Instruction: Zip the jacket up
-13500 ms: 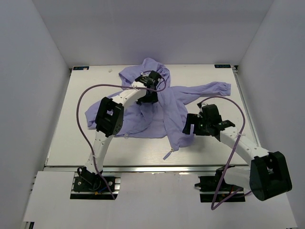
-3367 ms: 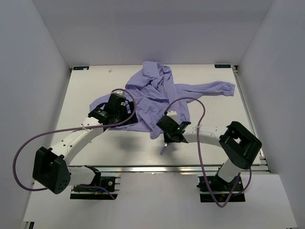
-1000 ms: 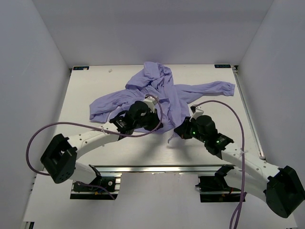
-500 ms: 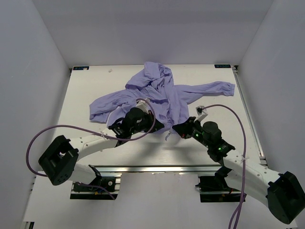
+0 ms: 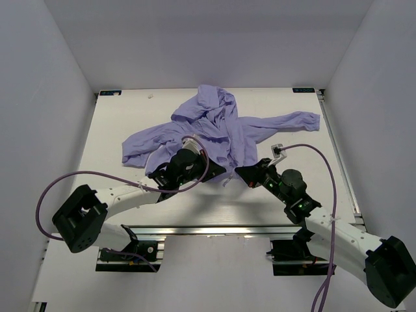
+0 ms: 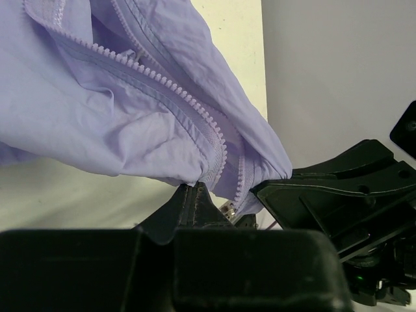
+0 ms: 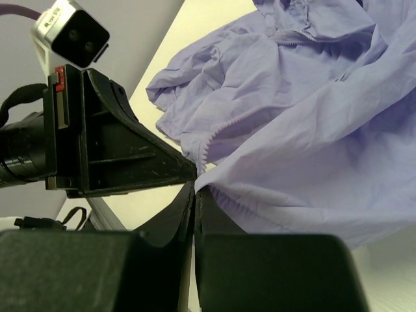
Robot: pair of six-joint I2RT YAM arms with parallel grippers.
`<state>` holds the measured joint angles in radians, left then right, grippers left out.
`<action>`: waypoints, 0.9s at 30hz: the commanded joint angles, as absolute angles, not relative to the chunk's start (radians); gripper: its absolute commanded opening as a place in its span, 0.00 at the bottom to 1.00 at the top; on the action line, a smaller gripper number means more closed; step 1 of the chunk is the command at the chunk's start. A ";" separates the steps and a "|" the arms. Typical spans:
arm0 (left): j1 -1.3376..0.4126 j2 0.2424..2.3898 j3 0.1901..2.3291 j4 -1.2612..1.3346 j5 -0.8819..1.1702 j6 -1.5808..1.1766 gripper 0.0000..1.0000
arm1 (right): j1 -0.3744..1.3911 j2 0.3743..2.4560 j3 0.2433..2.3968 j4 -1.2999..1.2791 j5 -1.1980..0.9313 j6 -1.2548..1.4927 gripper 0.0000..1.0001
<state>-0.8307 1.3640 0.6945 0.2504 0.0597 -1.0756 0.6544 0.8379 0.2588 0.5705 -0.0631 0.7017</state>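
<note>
The lavender jacket [image 5: 221,130] lies crumpled on the white table [image 5: 110,123], hood at the back, sleeves spread left and right. Its front is open and the zipper teeth [image 6: 195,110] run in two separate rows. My left gripper [image 5: 212,171] is shut on the bottom hem beside one zipper row [image 6: 194,186]. My right gripper [image 5: 240,171] is shut on the other bottom corner [image 7: 195,186]. The two grippers nearly touch, tip to tip. A small zipper piece [image 6: 227,208] hangs just under the hem between them.
White walls enclose the table on the left, back and right. A metal rail [image 5: 214,229] runs along the near edge by the arm bases. Purple cables [image 5: 71,179] loop off both arms. The right gripper's black body [image 6: 338,188] fills the left wrist view's right side.
Both grippers closed on the hem and drew closer together. The right gripper moved left and slightly farther back; the dangling zipper end rose toward the hem.
</note>
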 commanded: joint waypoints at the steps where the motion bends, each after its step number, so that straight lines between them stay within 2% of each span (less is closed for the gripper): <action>1: -0.841 1.330 0.689 0.276 0.041 -1.104 0.00 | 0.650 0.841 0.255 0.667 -0.051 0.704 0.00; 27: -0.857 1.310 0.690 0.270 0.032 -1.108 0.00 | 0.650 0.842 0.258 0.673 -0.021 0.707 0.00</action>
<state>-0.8440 1.3418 0.6945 0.2623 0.0418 -1.1080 0.6544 0.8505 0.2581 0.6025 -0.0299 0.7013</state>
